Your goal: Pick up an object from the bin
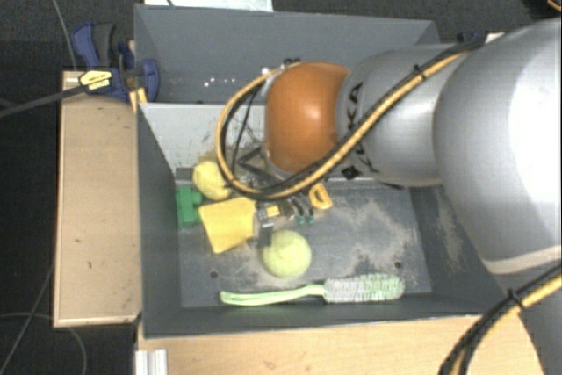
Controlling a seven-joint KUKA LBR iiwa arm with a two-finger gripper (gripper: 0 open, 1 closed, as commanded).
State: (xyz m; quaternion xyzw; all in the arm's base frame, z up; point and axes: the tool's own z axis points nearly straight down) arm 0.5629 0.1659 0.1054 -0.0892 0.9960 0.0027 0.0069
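My gripper (283,209) hangs low over the left-middle of the bin, mostly covered by the arm's wrist. Directly under and in front of it lies a pale green ball (286,256). A yellow wedge-shaped block (226,225) sits just to its left, touching or nearly touching the gripper's body. Further left are a small yellow lemon-like ball (209,180) and a green block (186,206) against the left wall. I cannot make out anything held.
A light green brush (316,292) with a bristled head lies along the bin's front wall. A small orange piece (321,198) shows by the wrist's right side. The arm and its orange cover fill the bin's upper right.
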